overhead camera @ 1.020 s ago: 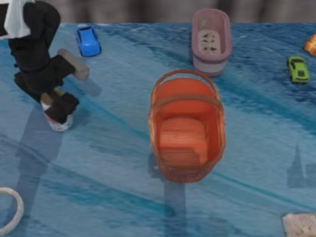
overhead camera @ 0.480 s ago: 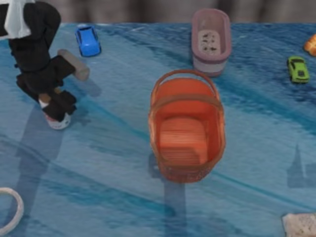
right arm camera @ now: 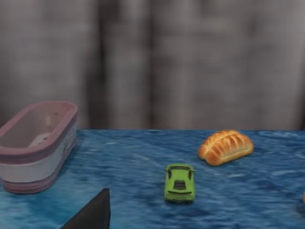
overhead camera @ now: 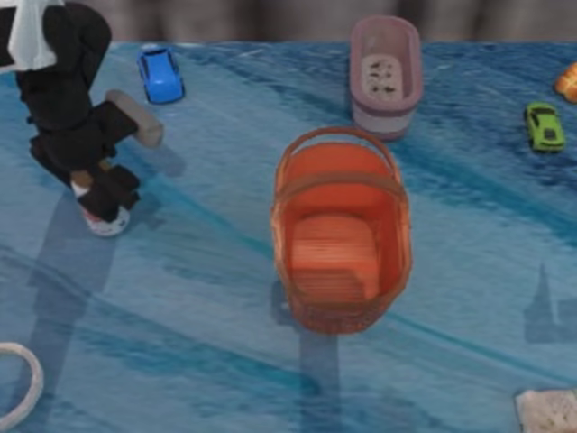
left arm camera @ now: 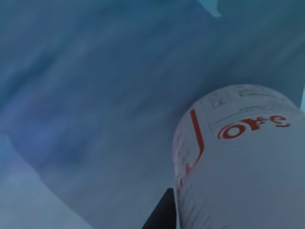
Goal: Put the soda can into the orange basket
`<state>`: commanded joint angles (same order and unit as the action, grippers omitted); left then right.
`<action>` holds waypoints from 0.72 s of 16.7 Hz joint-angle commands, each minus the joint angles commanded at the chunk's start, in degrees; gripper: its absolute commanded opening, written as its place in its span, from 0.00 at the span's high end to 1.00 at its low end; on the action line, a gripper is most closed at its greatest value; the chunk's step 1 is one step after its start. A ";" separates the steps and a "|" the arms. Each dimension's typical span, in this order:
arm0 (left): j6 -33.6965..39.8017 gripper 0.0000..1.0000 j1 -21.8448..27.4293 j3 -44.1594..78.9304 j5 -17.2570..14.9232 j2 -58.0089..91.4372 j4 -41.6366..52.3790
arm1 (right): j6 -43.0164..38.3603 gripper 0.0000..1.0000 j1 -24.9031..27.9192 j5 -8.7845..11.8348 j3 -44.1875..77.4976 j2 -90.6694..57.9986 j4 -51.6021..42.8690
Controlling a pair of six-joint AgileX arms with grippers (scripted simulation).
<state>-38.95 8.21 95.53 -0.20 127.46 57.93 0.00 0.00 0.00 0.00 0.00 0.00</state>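
Left gripper [overhead camera: 101, 200], at the table's left side, is closed around the can [overhead camera: 108, 223], which sits low over the tabletop. The basket [overhead camera: 341, 236] stands well apart at centre. Right arm out of sight; its finger state cannot be told.
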 joint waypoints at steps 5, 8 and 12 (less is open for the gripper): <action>3.08 1.00 1.45 -1.58 -7.43 -0.11 -9.02 | 0.00 0.00 0.00 0.00 0.00 0.00 0.00; 7.48 1.00 2.86 -3.71 -16.65 -0.24 -21.50 | 0.00 0.00 0.00 0.00 0.00 0.00 0.00; 15.47 1.00 5.02 -8.19 -31.88 -1.20 -43.57 | 0.00 0.00 0.00 0.00 0.00 0.00 0.00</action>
<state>-23.48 13.23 87.34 -32.08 126.26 14.36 0.00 0.00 0.00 0.00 0.00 0.00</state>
